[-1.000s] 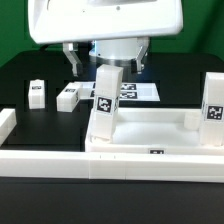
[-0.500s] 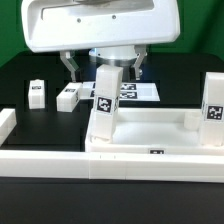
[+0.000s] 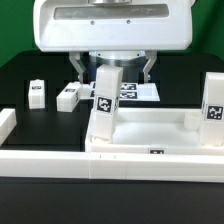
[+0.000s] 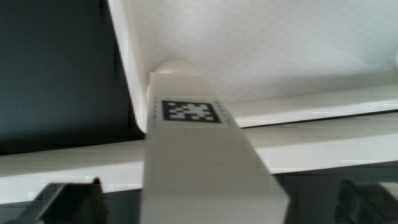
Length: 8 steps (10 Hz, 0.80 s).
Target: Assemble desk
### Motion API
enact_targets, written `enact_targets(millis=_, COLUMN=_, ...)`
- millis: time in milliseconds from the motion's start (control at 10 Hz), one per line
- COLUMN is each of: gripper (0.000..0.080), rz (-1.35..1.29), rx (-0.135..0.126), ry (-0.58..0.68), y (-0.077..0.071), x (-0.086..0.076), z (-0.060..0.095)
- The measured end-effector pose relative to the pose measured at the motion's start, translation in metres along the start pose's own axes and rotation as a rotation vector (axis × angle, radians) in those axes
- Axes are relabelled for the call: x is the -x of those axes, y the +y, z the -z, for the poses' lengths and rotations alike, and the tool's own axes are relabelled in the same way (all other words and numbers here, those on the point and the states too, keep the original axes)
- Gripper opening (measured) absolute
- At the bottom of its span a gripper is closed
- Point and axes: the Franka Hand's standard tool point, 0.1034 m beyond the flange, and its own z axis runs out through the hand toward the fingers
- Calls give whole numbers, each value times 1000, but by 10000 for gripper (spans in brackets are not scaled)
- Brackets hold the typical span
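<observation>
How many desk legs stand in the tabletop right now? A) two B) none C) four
A: one leg at the exterior view's left and a second leg at its right stand in the tabletop; two loose legs sit on the black table.

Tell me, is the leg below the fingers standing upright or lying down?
Upright. The leg stands on end at a corner of the tabletop, its tag facing the exterior view; the open fingers flank its top.

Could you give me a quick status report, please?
Gripper open, straddling upright leg. Second leg standing in tabletop; two loose legs on table. Nothing in the way.
</observation>
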Motion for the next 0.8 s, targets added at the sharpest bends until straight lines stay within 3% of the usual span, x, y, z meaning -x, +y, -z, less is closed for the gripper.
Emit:
enact_targets(millis=100, gripper=626, rz=-1, rx=0, ry=0, y=2, x=0, z=0)
enact_targets(millis=200, gripper=443, rz=-1, rx=1, ry=0, y=4, x=0, z=0)
enact_targets(millis=300, gripper=443, rz=2, rx=1, ry=0, y=7, x=0, z=0)
enact_targets(millis=400, gripper=291, rz=1, rx=3, ry=-1, y=13, x=0, z=0)
enact_targets(millis=800, gripper=291, rz=6, rx=0, ry=-6, y=16, x=0, z=0)
